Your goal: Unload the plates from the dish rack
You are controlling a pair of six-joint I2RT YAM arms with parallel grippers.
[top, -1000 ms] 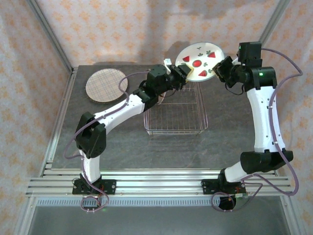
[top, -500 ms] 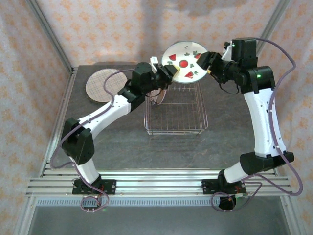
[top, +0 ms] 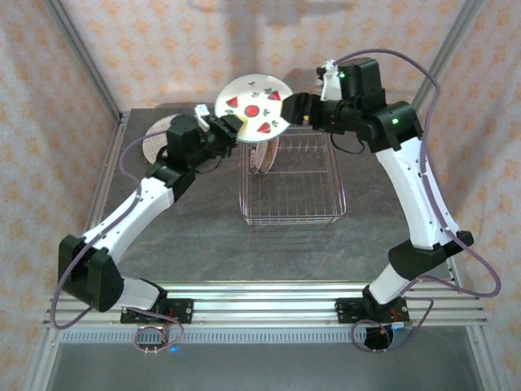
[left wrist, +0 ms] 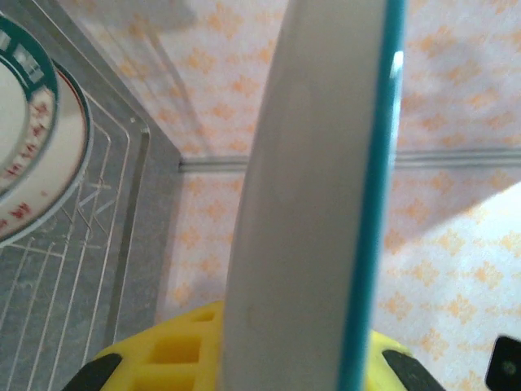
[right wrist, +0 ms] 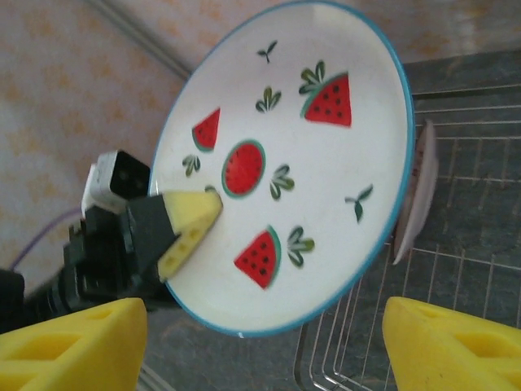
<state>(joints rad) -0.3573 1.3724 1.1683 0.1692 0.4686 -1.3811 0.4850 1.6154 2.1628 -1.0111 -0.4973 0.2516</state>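
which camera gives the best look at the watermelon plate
Right wrist: the watermelon plate shows its whole painted face and blue rim, close up. Top external shows it small and tilted near the dish rack; left wrist shows its rim edge-on.

Both arms were white shells with black joint housings: left arm (top: 134, 208), right arm (top: 419, 191). Purple cables (top: 491, 269) looped outside the links, down to black bases (top: 155, 310). Green LED (top: 399, 120) was lit on the right arm. Fingers (right wrist: 77, 342) were yellow, with moulded square pockets, on black mounts.
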